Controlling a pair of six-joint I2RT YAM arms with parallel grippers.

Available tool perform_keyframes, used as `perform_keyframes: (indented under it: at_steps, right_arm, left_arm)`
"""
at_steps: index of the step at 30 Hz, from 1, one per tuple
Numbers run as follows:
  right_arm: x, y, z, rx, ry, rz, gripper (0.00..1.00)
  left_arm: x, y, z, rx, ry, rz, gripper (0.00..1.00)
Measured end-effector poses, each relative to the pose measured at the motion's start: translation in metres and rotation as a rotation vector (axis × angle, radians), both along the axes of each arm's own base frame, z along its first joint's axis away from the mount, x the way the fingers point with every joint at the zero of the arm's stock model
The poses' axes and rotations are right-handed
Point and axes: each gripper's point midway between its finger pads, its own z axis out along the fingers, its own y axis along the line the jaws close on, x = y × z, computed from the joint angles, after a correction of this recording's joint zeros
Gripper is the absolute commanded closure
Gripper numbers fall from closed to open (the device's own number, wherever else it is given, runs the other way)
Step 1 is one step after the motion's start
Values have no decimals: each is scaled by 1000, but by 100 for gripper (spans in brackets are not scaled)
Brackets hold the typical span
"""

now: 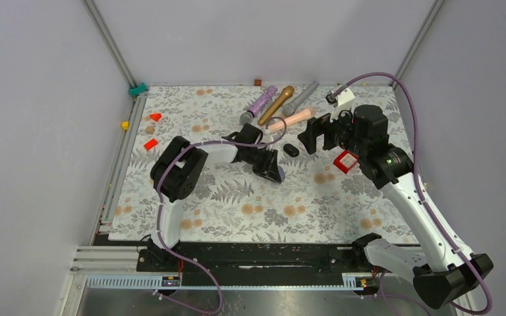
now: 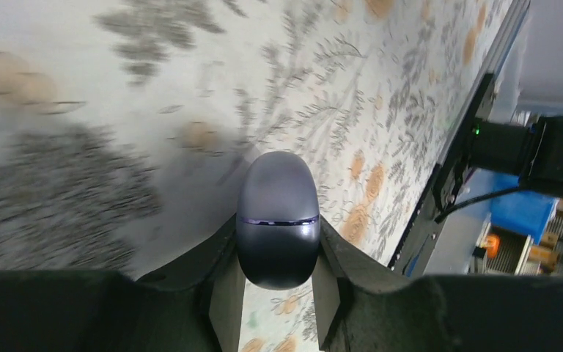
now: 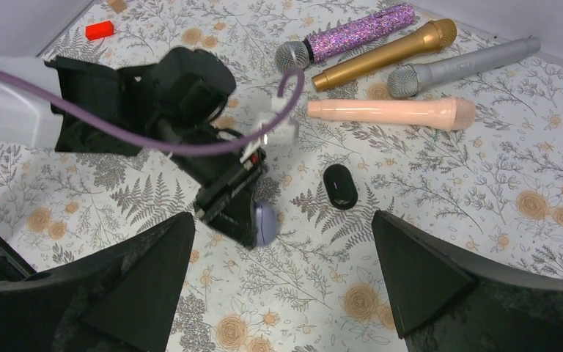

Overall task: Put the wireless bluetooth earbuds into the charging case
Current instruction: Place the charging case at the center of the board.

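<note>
My left gripper [image 2: 278, 229] is shut on a lavender oval charging case [image 2: 277, 220] with its lid closed, held just above the floral mat. The same case [image 1: 277, 173] shows at mid-table in the top view and under the left fingers in the right wrist view [image 3: 266, 222]. A second, black oval case [image 1: 291, 150] lies on the mat just right of it, also seen by the right wrist [image 3: 339, 186]. My right gripper [image 1: 316, 133] hovers open above and right of the black case, nothing between its fingers [image 3: 146, 271]. The earbuds are out of view.
Several microphones lie at the back: glitter purple [image 1: 262, 102], gold [image 1: 277, 104], grey [image 1: 301, 97], pink [image 1: 293, 118]. A red box [image 1: 345, 160] sits under the right arm. Small red blocks [image 1: 150, 144] and a yellow cube [image 1: 124, 125] lie at the left edge.
</note>
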Motion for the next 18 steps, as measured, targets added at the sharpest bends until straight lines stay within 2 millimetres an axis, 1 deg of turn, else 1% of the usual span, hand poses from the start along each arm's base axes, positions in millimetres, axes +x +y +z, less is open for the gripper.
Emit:
perform_keyframes:
  at_steps: [1, 2, 3, 4, 5, 6, 7, 9, 14, 18]
  right_arm:
    - [0, -1, 0, 1, -1, -2, 1]
    - [0, -1, 0, 1, -1, -4, 1]
    - [0, -2, 1, 2, -3, -5, 1]
    - [0, -3, 1, 2, -4, -7, 0]
    - [0, -3, 2, 4, -6, -8, 1]
    - [0, -4, 2, 4, -8, -9, 1]
    - [0, -4, 3, 8, -8, -13, 0]
    - [0, -5, 4, 16, -6, -18, 1]
    - [-1, -7, 6, 30, -7, -30, 1]
    - [-2, -11, 10, 33, -21, -41, 1]
  left_arm:
    - [-6, -6, 0, 2, -4, -26, 76]
    - [-14, -12, 0, 5, -3, -53, 65]
    - [-21, -16, -1, 8, -3, -76, 45]
    - [-26, -18, -1, 9, -2, -93, 9]
    - [-30, -20, 0, 4, -4, -110, 2]
    - [-35, -24, 6, -22, 11, -135, 1]
    - [-41, -30, 17, -54, 19, -166, 1]
    - [-40, -38, 22, -54, -34, -193, 1]
    - [-55, -43, 21, -48, -63, -262, 1]
    - [-57, -35, 23, -7, -105, -283, 2]
